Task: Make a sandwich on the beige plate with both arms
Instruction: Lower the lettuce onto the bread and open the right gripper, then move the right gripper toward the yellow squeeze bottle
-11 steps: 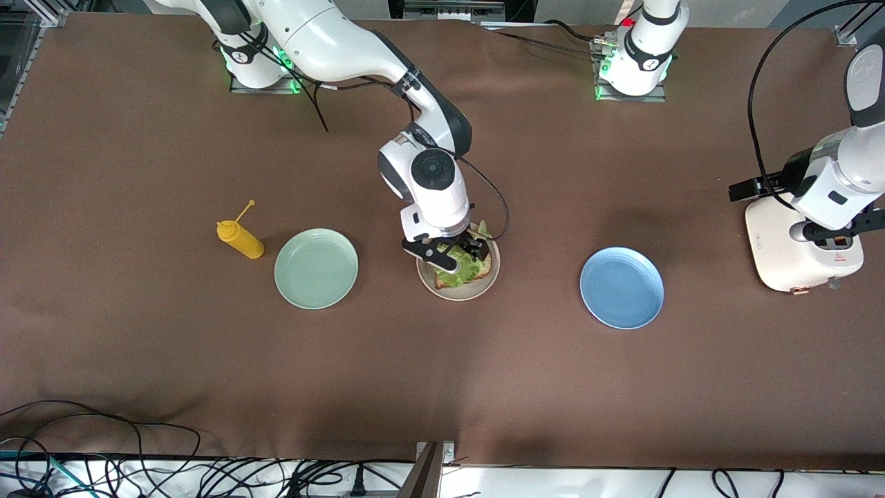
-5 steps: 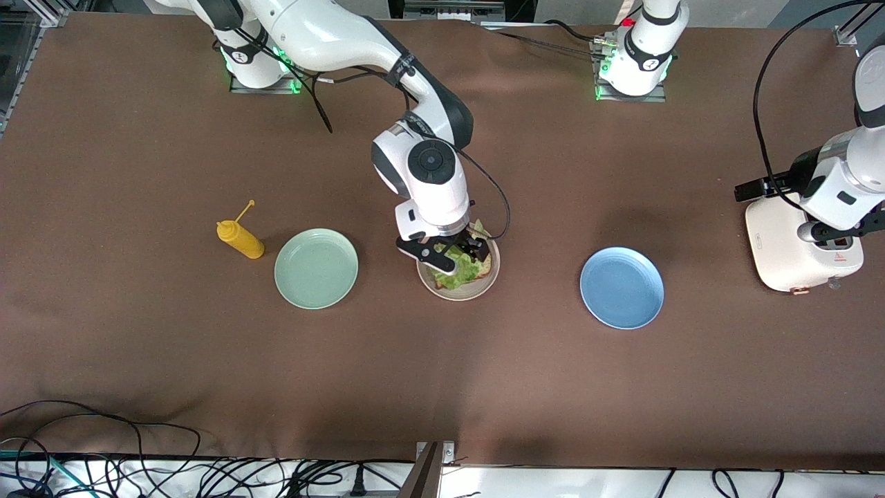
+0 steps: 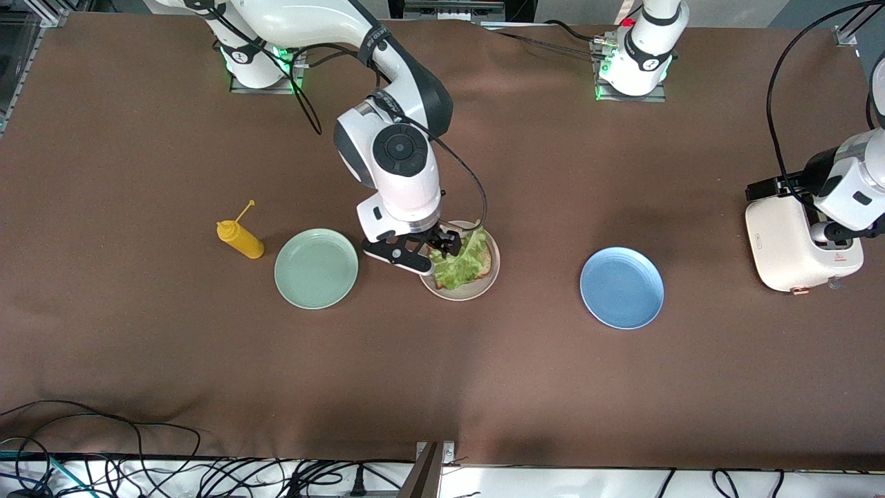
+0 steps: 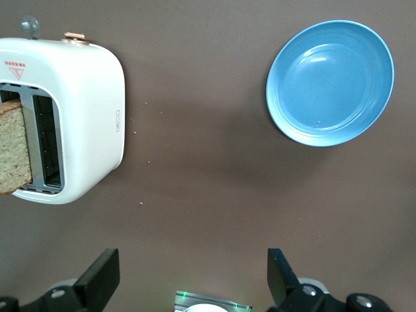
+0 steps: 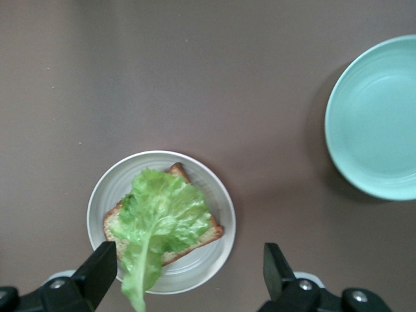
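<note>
Hovering right gripper [image 3: 415, 253] spread wide, empty, over beige plate [image 3: 477, 292] edge; lettuce [image 5: 159, 218] on toast [image 5: 209, 231] there. Left gripper [image 4: 188, 286] spread wide, empty, above toaster [image 3: 785, 243].

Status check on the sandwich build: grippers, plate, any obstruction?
Right gripper open, empty, over beige plate edge. Left gripper open over toaster. Lettuce on one toast slice; top slice missing. Nothing blocking.

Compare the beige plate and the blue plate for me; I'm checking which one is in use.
The beige plate carries toast topped with lettuce; the blue plate is bare. The beige plate sits between the mint plate and the blue plate, which lies nearer the toaster. Both are round and rimmed.
</note>
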Robot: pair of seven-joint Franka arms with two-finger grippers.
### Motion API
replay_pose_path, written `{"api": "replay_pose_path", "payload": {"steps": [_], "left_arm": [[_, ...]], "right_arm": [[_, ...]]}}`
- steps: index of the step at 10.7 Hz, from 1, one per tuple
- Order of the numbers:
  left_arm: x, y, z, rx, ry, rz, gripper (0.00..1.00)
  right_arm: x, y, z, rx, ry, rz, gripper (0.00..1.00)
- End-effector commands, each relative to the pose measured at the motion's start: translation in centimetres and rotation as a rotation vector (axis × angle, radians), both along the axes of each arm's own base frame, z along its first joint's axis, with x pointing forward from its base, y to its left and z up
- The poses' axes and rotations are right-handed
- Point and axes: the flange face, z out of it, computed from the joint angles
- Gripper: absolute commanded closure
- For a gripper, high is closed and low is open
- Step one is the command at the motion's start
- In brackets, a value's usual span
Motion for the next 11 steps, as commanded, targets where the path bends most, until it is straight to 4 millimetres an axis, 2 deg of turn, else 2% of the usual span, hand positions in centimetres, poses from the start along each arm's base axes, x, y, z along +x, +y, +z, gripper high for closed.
{"api": "replay_pose_path", "payload": {"steps": [1,2,3,4,5,6,7,9,10,11], "left_arm": [[0.0,-0.6,0.3,-0.032,-0.007,-0.015,0.00],[0.0,-1.3,1.0,-0.044,-0.023,-0.022,0.00],[0.1,-3.1,1.7,-0.046,-0.037,-0.054,0.00],[0.0,-4.4,2.6,-0.047,-0.061,-0.079,0.00],[-0.2,-5.8,3.7,-0.047,-0.090,-0.102,0.00],[-0.1,-7.7,4.9,-0.044,-0.121,-0.142,0.00],[-0.1,-8.6,5.2,-0.041,-0.138,-0.159,0.00],[0.0,-8.8,5.2,-0.042,-0.147,-0.166,0.00],[0.1,-9.3,5.2,-0.042,-0.156,-0.176,0.00],[0.1,-9.3,5.1,-0.042,-0.158,-0.176,0.00]], "right_arm": [[-0.3,-1.5,1.8,-0.063,0.021,0.139,0.00],[-0.3,-1.9,2.3,-0.138,-0.006,0.239,0.00],[-0.4,-3.4,4.6,-0.157,0.006,0.257,0.00],[0.0,-5.0,5.2,-0.179,0.037,0.257,0.00],[-0.5,-5.5,8.3,-0.166,0.014,0.266,0.00],[-0.5,-6.4,9.1,-0.178,0.027,0.261,0.00],[-0.4,-7.9,9.6,-0.203,0.062,0.288,0.00],[0.6,-11.4,12.3,-0.221,0.065,0.348,0.00],[1.0,-13.0,12.5,-0.240,0.089,0.372,0.00],[1.1,-14.3,13.9,-0.242,0.091,0.401,0.00]]}}
